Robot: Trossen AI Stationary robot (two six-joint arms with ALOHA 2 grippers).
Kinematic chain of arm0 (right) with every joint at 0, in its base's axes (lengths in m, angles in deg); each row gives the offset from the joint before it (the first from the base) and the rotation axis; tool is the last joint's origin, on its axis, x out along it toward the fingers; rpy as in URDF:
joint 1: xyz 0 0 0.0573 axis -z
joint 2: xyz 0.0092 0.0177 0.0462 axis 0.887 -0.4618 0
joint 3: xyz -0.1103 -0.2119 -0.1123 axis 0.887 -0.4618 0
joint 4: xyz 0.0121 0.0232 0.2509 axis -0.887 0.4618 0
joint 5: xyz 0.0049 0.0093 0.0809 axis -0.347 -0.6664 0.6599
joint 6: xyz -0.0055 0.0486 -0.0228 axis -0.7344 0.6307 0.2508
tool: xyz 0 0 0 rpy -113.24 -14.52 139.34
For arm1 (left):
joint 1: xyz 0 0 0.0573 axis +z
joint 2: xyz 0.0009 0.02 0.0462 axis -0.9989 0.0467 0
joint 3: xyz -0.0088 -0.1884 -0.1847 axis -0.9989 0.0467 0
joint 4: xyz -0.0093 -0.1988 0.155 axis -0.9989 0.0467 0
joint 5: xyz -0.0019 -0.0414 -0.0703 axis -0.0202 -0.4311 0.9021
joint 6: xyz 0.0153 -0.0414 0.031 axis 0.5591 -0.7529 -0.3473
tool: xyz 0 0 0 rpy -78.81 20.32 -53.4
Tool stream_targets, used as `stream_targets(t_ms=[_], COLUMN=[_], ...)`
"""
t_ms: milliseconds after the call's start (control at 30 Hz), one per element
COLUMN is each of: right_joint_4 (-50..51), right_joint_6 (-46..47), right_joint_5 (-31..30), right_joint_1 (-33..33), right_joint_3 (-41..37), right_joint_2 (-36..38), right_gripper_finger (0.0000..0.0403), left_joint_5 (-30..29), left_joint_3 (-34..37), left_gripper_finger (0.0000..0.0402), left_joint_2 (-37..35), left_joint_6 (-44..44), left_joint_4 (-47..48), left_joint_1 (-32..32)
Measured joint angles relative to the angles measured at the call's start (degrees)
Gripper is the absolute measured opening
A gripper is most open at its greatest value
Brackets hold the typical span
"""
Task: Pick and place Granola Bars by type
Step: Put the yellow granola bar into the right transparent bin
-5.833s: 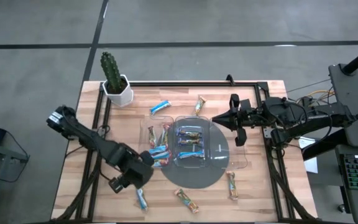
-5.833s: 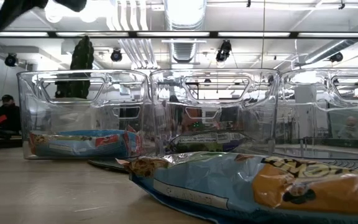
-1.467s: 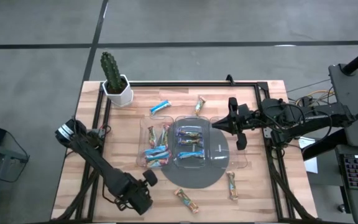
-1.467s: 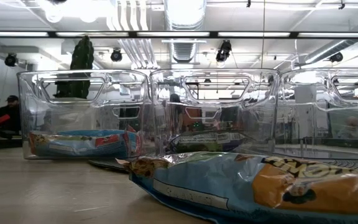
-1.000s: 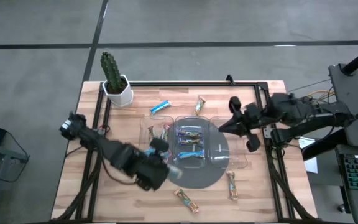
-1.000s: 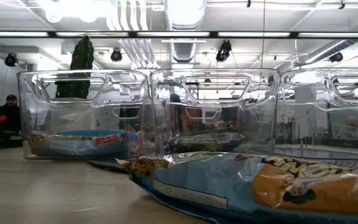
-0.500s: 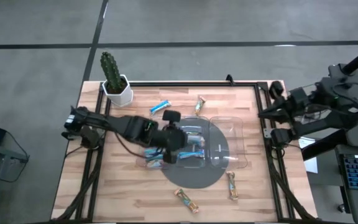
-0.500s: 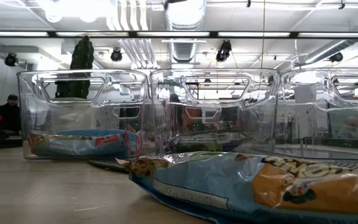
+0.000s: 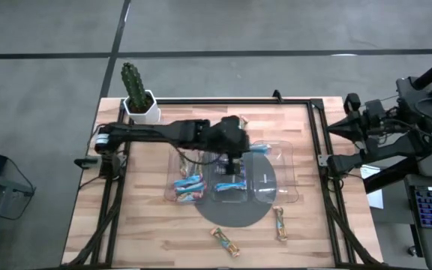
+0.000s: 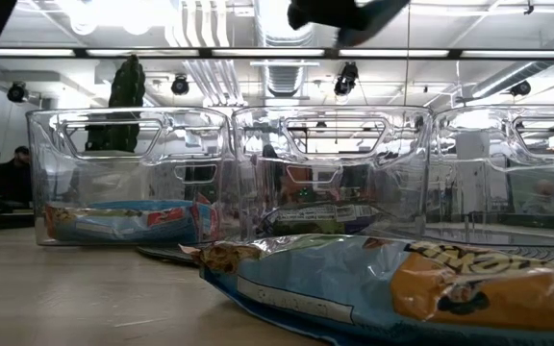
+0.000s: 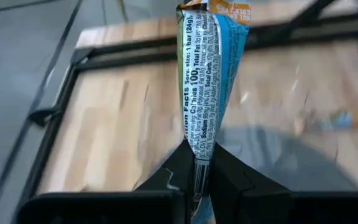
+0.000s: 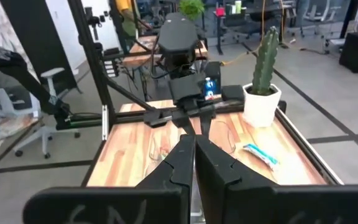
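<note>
My left gripper [image 9: 243, 145] hangs over the far side of the clear compartment tray [image 9: 285, 196], shut on a blue granola bar [image 11: 201, 81]. The tray's left compartment holds several mostly blue bars [image 9: 189, 187], and the middle one holds several darker bars [image 9: 230, 177]. Loose bars lie flat on the table near the front edge [image 9: 224, 241], [image 9: 280, 223] and beyond the tray [image 9: 244, 121]. Another blue bar [image 12: 259, 154] lies near the cactus. My right gripper [image 12: 195, 148] is shut on nothing, drawn back past the table's right edge [image 9: 349, 124]. My left gripper pinches the blue bar by one end [image 11: 198, 163] between its two fingers, which lie along the bar's length. The rest of the wrapper sticks out beyond the fingertips. The bar is lifted clear, above the tray.
A potted cactus [image 9: 135, 88] stands at the far left corner. A dark round mat [image 9: 235, 214] lies under the tray. A black frame [image 9: 317, 112] runs along the table's edges. One bar [image 10: 392, 284] lies close in front of the low camera.
My left gripper, now shut on the blue bar, has swung from the near left of the table toward the far right, ending over the tray. My right gripper has drawn back from beside the tray to beyond the table's right edge.
</note>
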Motion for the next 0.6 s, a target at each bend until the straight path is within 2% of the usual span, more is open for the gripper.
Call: stream_targets(t_ms=[100, 200, 600], right_joint_4=[0.21, 0.19, 0.19], right_joint_6=[0.0, 0.0, 0.17], right_joint_5=[-0.04, -0.19, -1.6], right_joint_1=[0.0, 0.0, 0.0], right_joint_3=[-0.56, -0.97, -3.9], right_joint_2=[0.04, -0.03, -0.28], right_gripper_finger=[0.0008, 0.0008, 0.0009], left_joint_5=[3.59, 6.44, 7.98], left_joint_3=[-0.5, -1.79, -13.88], left_gripper_finger=[0.0017, 0.0017, 0.0016], left_joint_2=[3.06, 6.48, 22.21], left_joint_6=[-2.21, -4.4, -9.67], left_joint_4=[-7.57, -10.71, -10.79], left_joint_1=[0.91, 1.46, 2.3])
